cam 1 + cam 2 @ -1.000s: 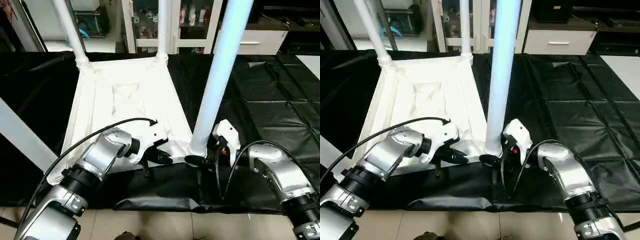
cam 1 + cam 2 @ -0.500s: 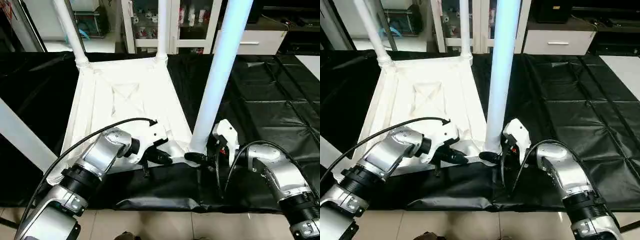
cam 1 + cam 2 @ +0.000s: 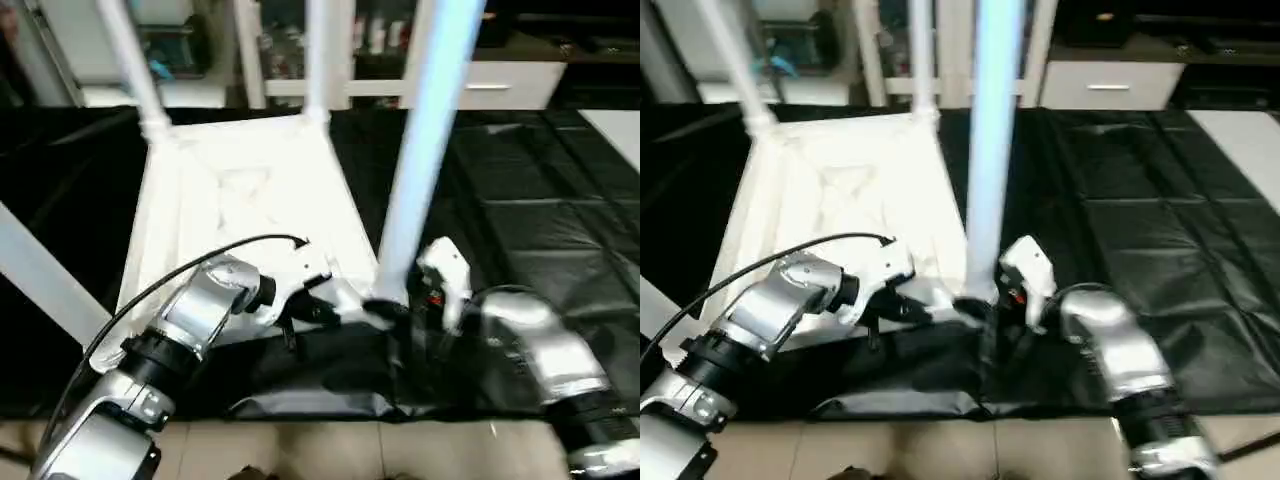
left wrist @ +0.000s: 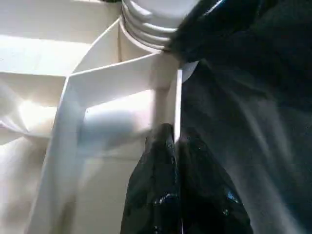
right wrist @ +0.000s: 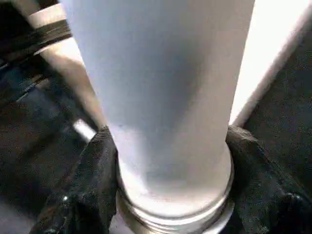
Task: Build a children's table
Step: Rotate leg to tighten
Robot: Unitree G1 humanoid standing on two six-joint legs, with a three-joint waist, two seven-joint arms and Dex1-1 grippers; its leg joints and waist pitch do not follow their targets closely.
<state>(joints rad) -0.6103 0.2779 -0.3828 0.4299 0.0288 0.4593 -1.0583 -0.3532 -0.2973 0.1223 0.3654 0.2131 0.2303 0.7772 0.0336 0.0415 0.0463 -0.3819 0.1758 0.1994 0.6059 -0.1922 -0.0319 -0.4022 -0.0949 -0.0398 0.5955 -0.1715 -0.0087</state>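
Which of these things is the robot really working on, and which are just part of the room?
Part of the job:
- upside-down white tabletop
- near leg, its base between the right hand fingers
- two far legs, standing in corner sockets
- left hand, shut on the tabletop's edge

Just around:
- black-covered work table
- white cabinet behind
- tiled floor

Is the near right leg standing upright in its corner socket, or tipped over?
Upright. The leg rises steeply from the corner socket of the upturned top, right gripper fingers on either side.
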